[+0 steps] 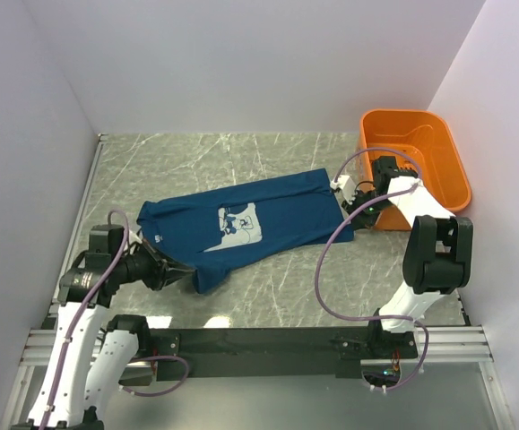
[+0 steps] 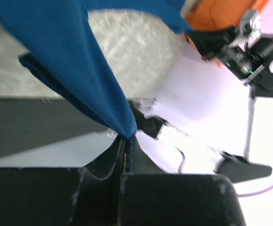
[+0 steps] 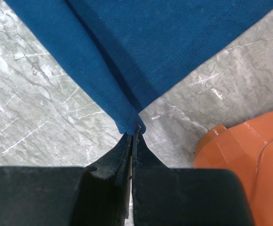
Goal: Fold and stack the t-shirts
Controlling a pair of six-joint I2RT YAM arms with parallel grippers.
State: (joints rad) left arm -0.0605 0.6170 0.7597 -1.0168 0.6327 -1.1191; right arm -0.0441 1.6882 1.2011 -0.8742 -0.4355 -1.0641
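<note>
Holding the t-shirt (image 1: 268,215) flat mid-table (image 1: 268,300), print up, long axis running 8 to 2 o'clock, collar toward 8. Pinching its 7 o'clock corner with the left gripper (image 2: 126,139), its 3 o'clock hem corner with the right gripper (image 3: 135,133), near the basket (image 1: 452,170).

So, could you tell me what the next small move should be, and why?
Probably keep the right gripper still and draw the left-held part a little toward the near side, to lay the fold straight: the left gripper and right gripper are each shut on the t-shirt, which is already partly folded lengthwise.
</note>
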